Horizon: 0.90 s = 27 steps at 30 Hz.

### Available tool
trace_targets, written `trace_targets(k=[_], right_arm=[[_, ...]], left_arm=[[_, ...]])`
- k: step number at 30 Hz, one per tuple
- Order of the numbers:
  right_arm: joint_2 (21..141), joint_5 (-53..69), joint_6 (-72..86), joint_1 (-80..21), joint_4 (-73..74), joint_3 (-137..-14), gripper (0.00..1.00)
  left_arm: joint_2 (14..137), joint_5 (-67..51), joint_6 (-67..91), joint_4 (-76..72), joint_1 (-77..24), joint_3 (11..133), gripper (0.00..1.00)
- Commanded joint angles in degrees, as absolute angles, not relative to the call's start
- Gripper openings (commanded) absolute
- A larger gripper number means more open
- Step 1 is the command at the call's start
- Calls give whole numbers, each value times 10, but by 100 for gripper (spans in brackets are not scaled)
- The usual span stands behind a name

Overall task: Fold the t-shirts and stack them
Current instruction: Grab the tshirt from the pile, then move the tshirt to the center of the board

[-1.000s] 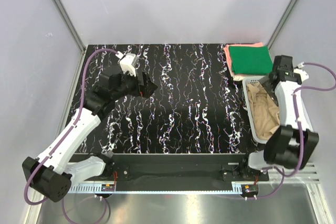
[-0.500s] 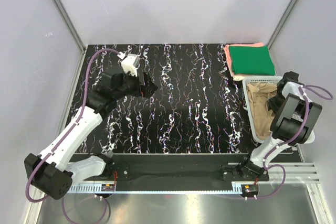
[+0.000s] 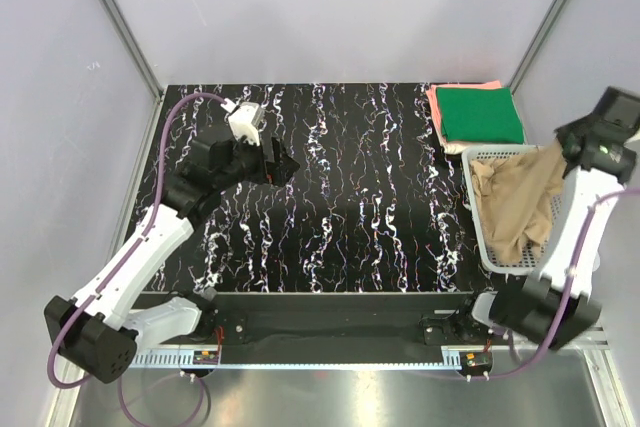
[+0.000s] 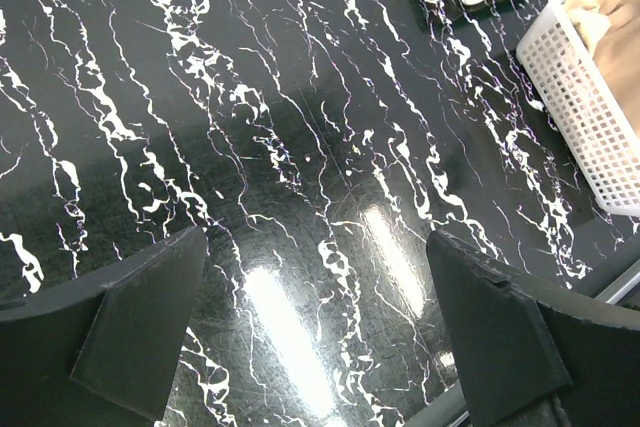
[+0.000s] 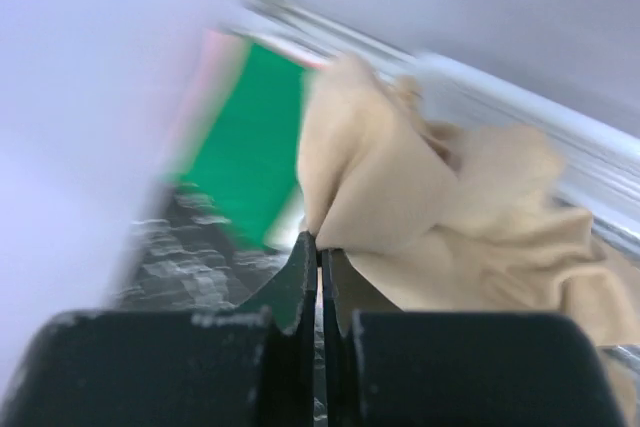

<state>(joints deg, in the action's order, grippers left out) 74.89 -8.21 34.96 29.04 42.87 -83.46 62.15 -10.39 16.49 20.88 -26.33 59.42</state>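
Over the left of the table (image 3: 350,207) the left gripper (image 3: 283,164) hovers, jaws spread wide and holding nothing. Four t-shirts sit rightward: a green shirt (image 3: 482,114) folded atop a coral-pink and a cream-white shirt (image 3: 436,112) (far corner), and a tan shirt (image 5: 420,197) pinched by the right gripper (image 5: 320,247), seemingly trailing into the one white basket (image 3: 478,237).

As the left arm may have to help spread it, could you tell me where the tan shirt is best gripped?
Probably the tan shirt by its loose edge facing the table, above the basket rim, coming from the table side with the open left gripper. The right gripper pinches a raised corner at the right, so the cloth drapes down into the basket and that edge hangs free.
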Motion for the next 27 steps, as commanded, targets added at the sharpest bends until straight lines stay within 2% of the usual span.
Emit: trace_targets(k=[1, 5, 7, 10, 13, 14, 16, 17, 20, 21, 25, 26, 27], right_arm=[[654, 60, 377, 291, 358, -905, 0], [633, 204, 477, 291, 243, -995, 0], [651, 303, 536, 291, 188, -1037, 0], [713, 382, 686, 291, 53, -1131, 0], [814, 421, 785, 291, -12, -1323, 0], [887, 424, 838, 291, -8, -1462, 0], [970, 412, 922, 291, -12, -1602, 0], [1035, 404, 1021, 290, -32, -1689, 0], [1075, 401, 1142, 271, -104, -1670, 0], [1071, 409, 1131, 263, -102, -1651, 0], [986, 454, 957, 188, 22, -1489, 0], [937, 451, 908, 151, 26, -1385, 0], [915, 440, 884, 128, 28, -1336, 0]], left_arm=[[599, -96, 164, 176, -262, 591, 99], [590, -107, 165, 176, -260, 593, 99], [576, -106, 163, 177, -258, 592, 99], [554, -78, 158, 174, -258, 588, 99], [542, -71, 162, 171, -258, 584, 99], [540, -81, 163, 171, -258, 585, 99], [533, -87, 165, 169, -258, 588, 99], [530, -89, 165, 168, -258, 587, 99], [519, -83, 167, 164, -258, 584, 99], [518, -80, 168, 163, -258, 583, 99], [510, -76, 170, 161, -258, 577, 99], [511, -77, 171, 162, -258, 577, 99], [509, -75, 171, 161, -258, 578, 99]])
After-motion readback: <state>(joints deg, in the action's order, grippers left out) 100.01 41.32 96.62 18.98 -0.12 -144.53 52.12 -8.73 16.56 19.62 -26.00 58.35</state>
